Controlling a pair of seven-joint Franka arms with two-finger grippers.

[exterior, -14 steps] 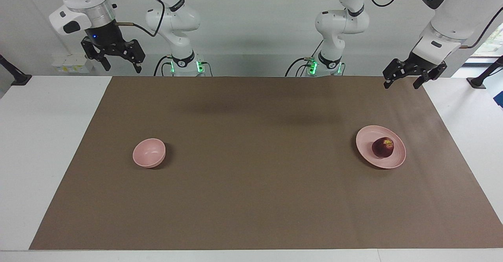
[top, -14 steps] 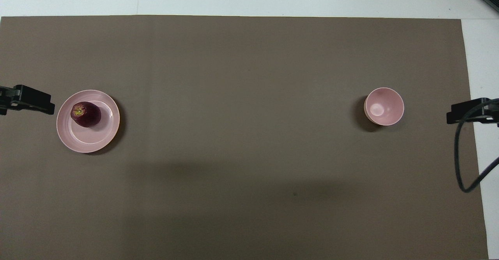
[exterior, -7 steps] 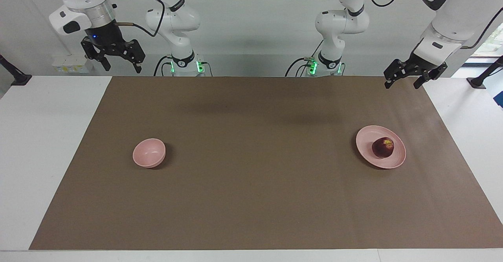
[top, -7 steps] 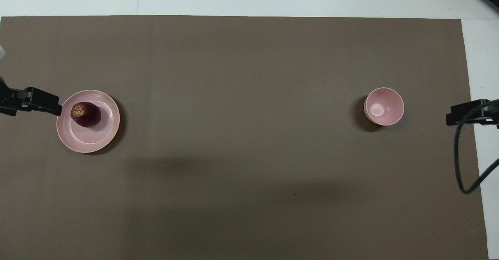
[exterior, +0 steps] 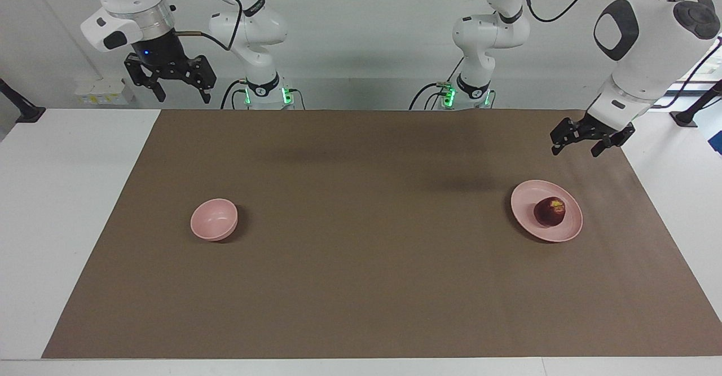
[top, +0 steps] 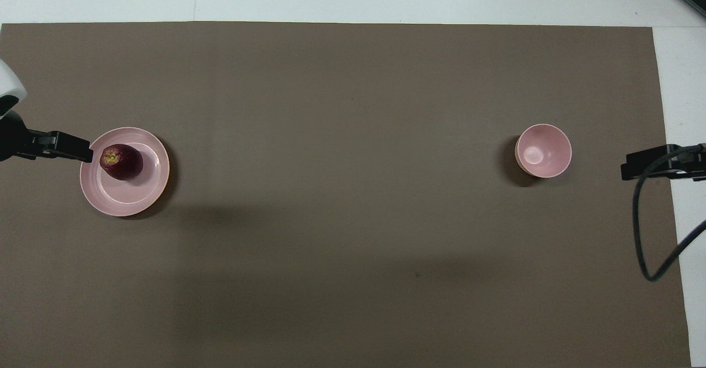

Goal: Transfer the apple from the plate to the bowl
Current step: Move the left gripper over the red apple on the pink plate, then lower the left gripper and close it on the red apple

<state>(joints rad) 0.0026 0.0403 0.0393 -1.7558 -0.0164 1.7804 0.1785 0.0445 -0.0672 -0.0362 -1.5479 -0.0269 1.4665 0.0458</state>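
Note:
The dark red apple (exterior: 550,211) (top: 121,161) lies on the wide pale pink plate (exterior: 524,195) (top: 138,197) toward the left arm's end of the table. The small pale pink bowl (exterior: 214,219) (top: 543,150) stands with nothing in it toward the right arm's end. My left gripper (exterior: 575,150) (top: 85,153) hangs open in the air over the brown mat at the plate's rim, holding nothing and apart from the apple. My right gripper (exterior: 183,97) (top: 626,170) is open and raised high over the mat's edge at its own end.
A brown mat (exterior: 361,286) covers most of the white table (exterior: 67,195). Both arm bases (exterior: 262,91) stand at the robots' edge of the table. A black cable (top: 642,235) loops down from the right arm.
The left gripper has come down and moved toward the plate. The right gripper has shifted slightly toward the bowl's side. Apple, plate and bowl have not moved.

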